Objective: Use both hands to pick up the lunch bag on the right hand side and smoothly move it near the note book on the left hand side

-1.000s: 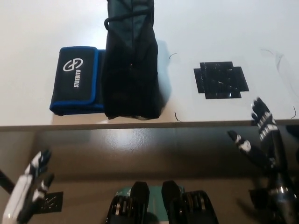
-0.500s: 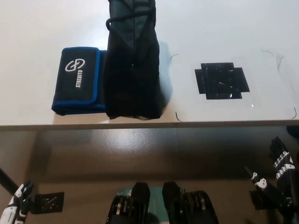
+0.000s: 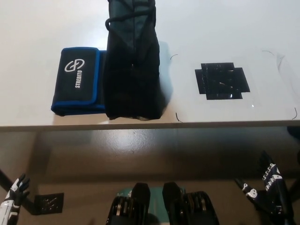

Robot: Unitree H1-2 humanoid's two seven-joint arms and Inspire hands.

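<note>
Standing upright on the white table (image 3: 225, 28), the black bag (image 3: 132, 65) sits at about eleven o'clock from the frame's centre, pressed against the right edge of a blue-trimmed black notebook (image 3: 77, 79) lying flat to its left. Both hands have dropped well below the table edge in the past second: the black right hand (image 3: 267, 190), which a second ago was raised level with the table's front edge at three o'clock, now hangs low at four o'clock with fingers spread and nothing in them, while the white left hand (image 3: 14, 199) has sunk to the corner at seven o'clock, only partly in frame, its fingers seemingly apart and empty, though the crop leaves that uncertain. With the bag already touching the notebook and neither hand near it, the move looks finished and the arms appear to be retiring. A cross of black tape (image 3: 221, 80) marks the table at two o'clock, well apart from the bag and bare. Below the table's front edge lies a shadowed brown floor, with a small black patterned square (image 3: 48, 203) near the left hand.
</note>
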